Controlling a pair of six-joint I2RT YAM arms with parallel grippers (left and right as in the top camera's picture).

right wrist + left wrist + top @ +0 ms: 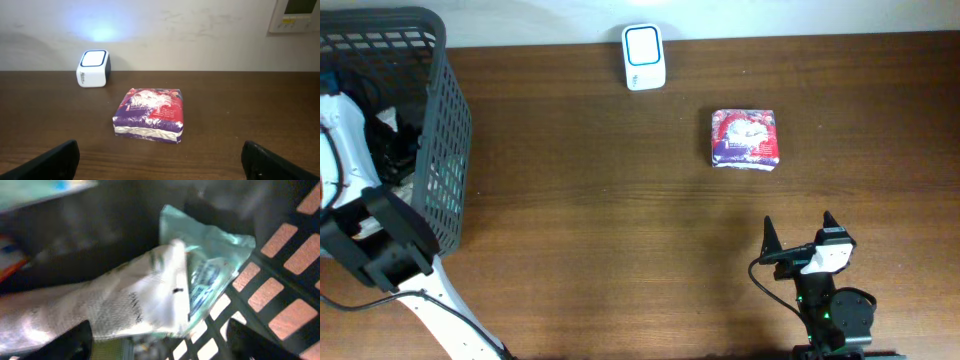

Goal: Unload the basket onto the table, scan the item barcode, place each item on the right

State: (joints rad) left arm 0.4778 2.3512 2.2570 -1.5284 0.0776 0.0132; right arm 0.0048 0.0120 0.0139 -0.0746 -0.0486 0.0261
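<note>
Left jaws: spread, inside basket (448, 140), over a white packet (145, 297)
Right jaws: spread, empty, above tabletop (600, 200)
Purple packet (746, 138): flat on tabletop, near white scanner (644, 57)

Overhead is evenly lit and sharp, soft sheen on the dark brown wooden table (620, 220). Left wrist is the 1 bad view: dim, motion-blurred, crinkly white and teal plastic packets (190, 280) smeared, gaps in the dark grey plastic mesh basket (270, 269) glowing orange. Right wrist is crisp, bluish glow on the pale wall (102, 34) above the white box-shaped scanner (93, 68), soft shadow under the purple and red packet (150, 114).
</note>
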